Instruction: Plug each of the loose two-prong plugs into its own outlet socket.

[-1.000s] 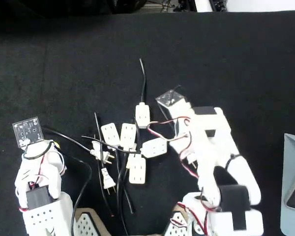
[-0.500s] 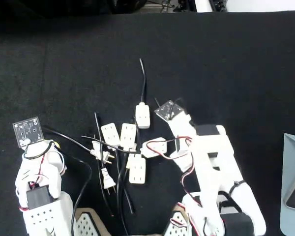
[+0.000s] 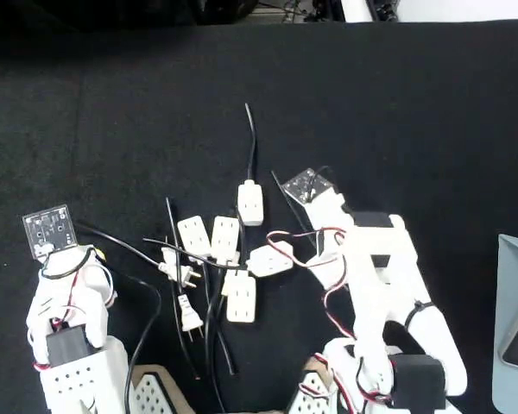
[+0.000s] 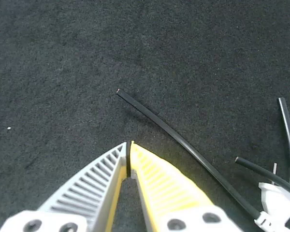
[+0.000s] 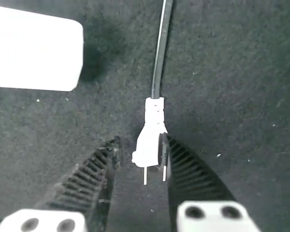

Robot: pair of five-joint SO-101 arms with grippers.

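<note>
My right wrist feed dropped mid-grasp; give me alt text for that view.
A white two-prong plug on a black cord lies inside the right arm's open dark ribbed claw, prongs toward the camera. A white rectangular outlet block sits farther off on black cloth.

Black desk [image 3: 414, 112] here, five white outlet sockets [image 3: 241, 297] bunched at its middle, one sitting just above the rest. Two loose two-prong plugs [image 3: 183, 274] lie beside them, black cords [image 3: 252, 138] crossing between. Grey box [image 3: 511, 345] at the edge.
</note>
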